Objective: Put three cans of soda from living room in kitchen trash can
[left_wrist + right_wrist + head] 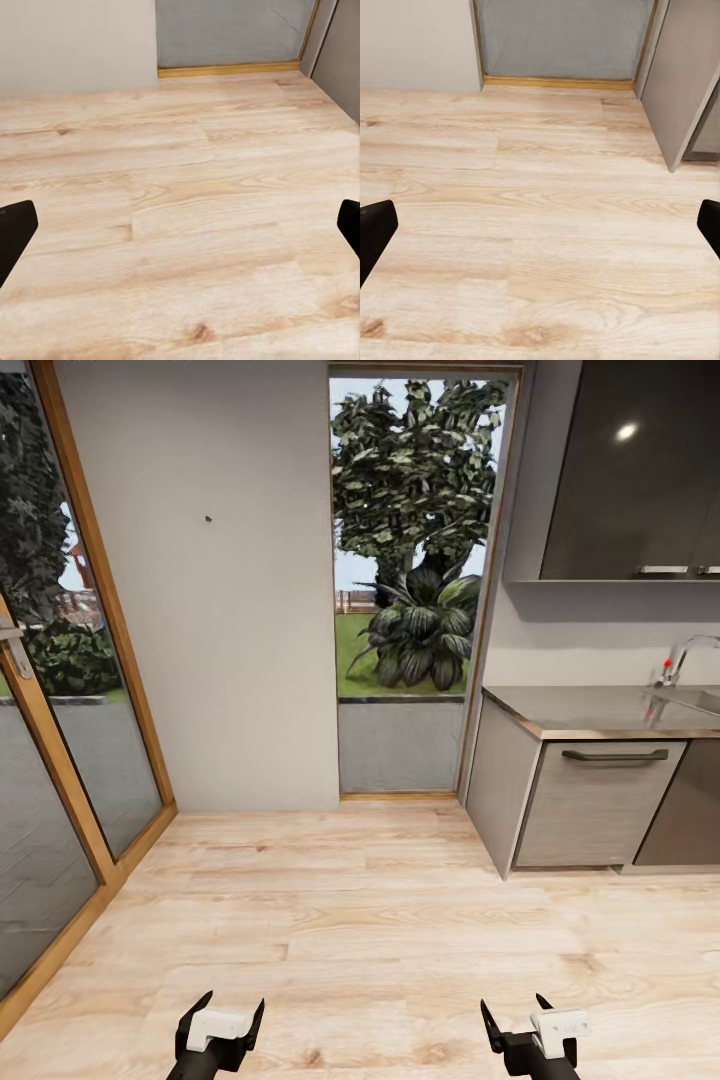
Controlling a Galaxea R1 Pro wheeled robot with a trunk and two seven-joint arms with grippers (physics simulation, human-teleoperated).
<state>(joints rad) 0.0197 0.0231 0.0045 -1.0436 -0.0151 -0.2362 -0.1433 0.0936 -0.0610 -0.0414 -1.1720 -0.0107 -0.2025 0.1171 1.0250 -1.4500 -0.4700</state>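
The robot faced a corner of the kitchen, with light wood floor spreading from its arms toward the far wall. In the head view the left gripper sat at about 7 o'clock and the right gripper at about 5 o'clock, both low over bare planks. Each was spread wide and held nothing; in the left wrist view the dark fingertips stood at the opposite edges with only floor between them, and the right wrist view showed the same, its fingertips well apart over the boards. At 12 o'clock a tall window with a wood frame looked out on a tree and a leafy plant. At about 9 o'clock a wood-framed glass door ran along the side, with greenery beyond the glass. At 3 o'clock stood a grey cabinet with a dark drawer handle, topped by a steel counter; a tap rose at its far end beside the sink, and a dark glossy upper cabinet hung above. The cabinet's grey side panel also appeared in the right wrist view, near the window's lower frame. As for the cans and the bin, I could not tell where they were.
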